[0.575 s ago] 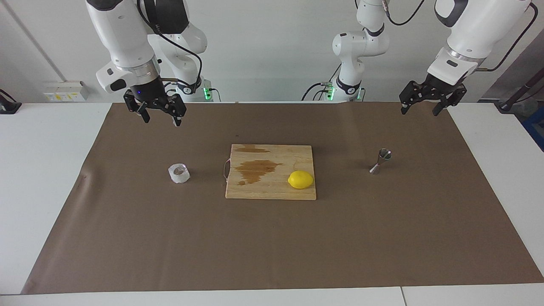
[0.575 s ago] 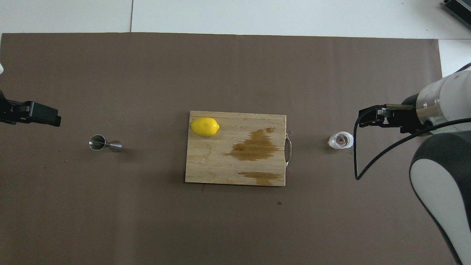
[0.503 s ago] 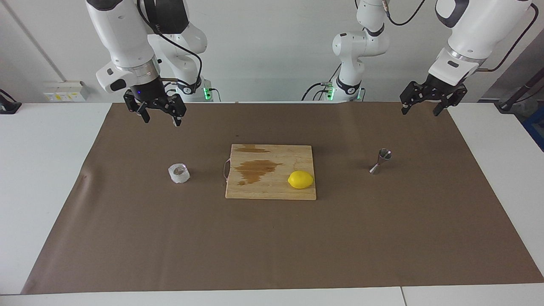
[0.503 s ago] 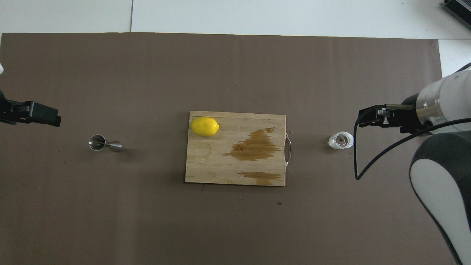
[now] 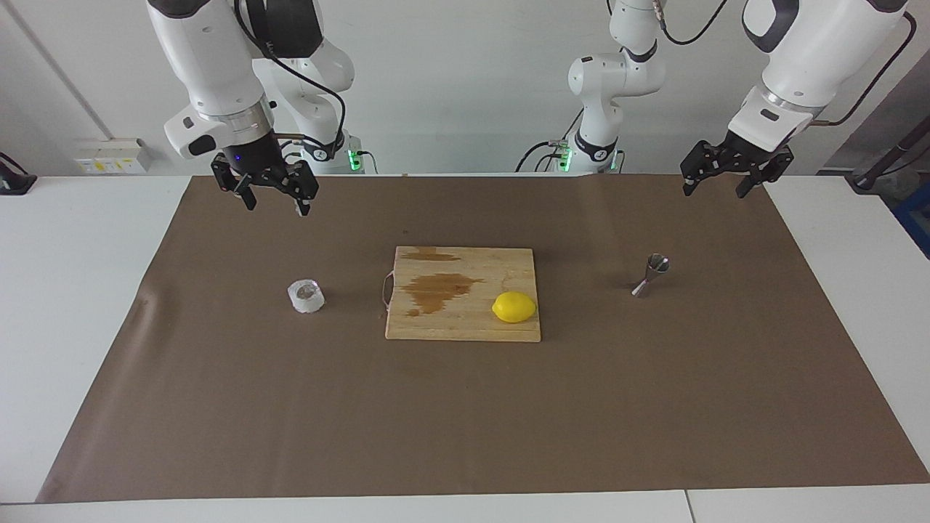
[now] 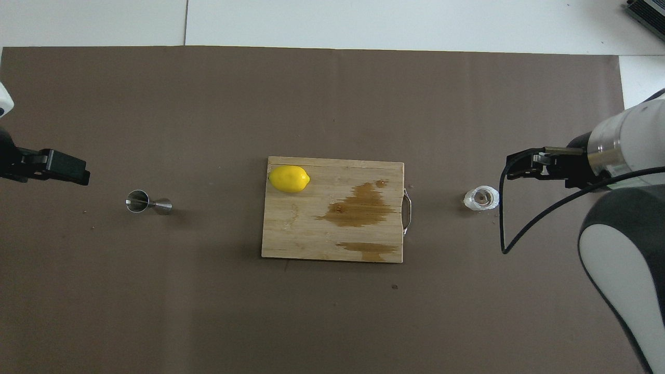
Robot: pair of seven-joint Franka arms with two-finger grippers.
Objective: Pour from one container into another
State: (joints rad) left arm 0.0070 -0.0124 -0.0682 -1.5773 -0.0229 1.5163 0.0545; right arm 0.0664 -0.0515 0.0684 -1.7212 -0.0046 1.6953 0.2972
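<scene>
Over the brown paper around the middle of the worktop's depth hangs the right gripper, with its fingers apart and nothing between them. The plastic cup stands on the paper below it, about as far from the robots, toward the right arm's end, untouched. At the other end the left gripper is also up in the air, open and empty, and the steel jigger stands upright on the paper, no farther from the robots than this gripper.

I judge that the cup is very light and soft; its crinkled wall will bend easily, so a hard squeeze could crush it and spill what is inside. A gentle hold across the sides, a little under the rim, seems best. The jigger looks stiff, smooth and rather slippery, with a small mouth and a narrow foot, so it may tip easily; the waist is the natural place to hold it.

Between them lie a stained wooden board and a lemon. I can read no brand, label or writing.
</scene>
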